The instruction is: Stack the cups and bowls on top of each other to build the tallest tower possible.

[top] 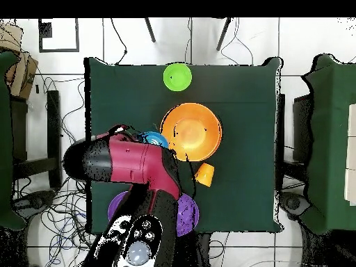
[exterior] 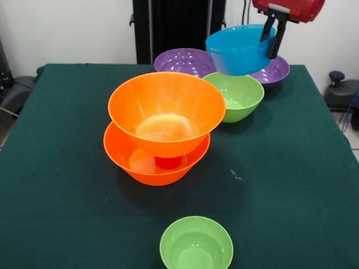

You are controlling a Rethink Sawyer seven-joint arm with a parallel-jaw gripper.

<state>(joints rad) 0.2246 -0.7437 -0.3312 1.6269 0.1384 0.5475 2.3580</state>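
Item: tower (exterior: 162, 131), mid-tabletop; one large orange bowl (exterior: 166, 111) perched on a red cup (exterior: 168, 162) that stands inside a second large orange bowl (exterior: 154, 162). Item: blue bowl (exterior: 240, 49), held aloft over the middle of the table, rim clamped by the closed pincer (exterior: 272, 35) of the red arm. Handling note: carry it level, centre it above the top orange bowl, lower gently; the stack rests on a narrow cup and likely tips under sideways push. Item: medium green bowl (exterior: 235, 95) and two purple bowls (exterior: 185, 60), toward the far edge. Item: small green bowl (exterior: 196, 245), near edge. Item: orange cup (top: 204, 174), overhead only. All pieces glossy, smooth, round plastic with flared walls; tabletop (exterior: 291, 185) covered in matte dark green cloth.
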